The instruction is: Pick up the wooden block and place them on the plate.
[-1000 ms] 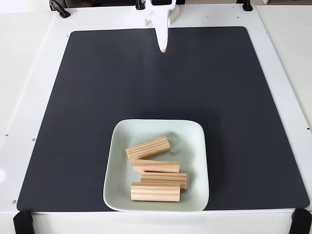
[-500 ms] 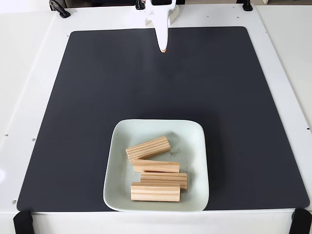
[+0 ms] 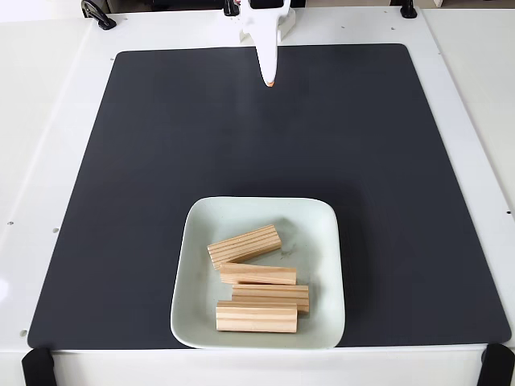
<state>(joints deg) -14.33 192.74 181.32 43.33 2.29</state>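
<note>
Jaws pressed together and empty, the white gripper (image 3: 270, 80) hangs over the far edge of the black mat (image 3: 161, 161) while four wooden blocks (image 3: 256, 278) lie on the mint-green plate (image 3: 322, 241) near the tabletop's (image 3: 48, 121) front.

The gripper (image 3: 269, 80) is cut off by the top edge above the mat (image 3: 161, 161); its jaws' gap is indiscernible.

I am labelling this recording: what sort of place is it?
Probably a tabletop robot test bench: a white table with a black mat, the gripper at the far edge, and a plate holding wooden blocks.
</note>
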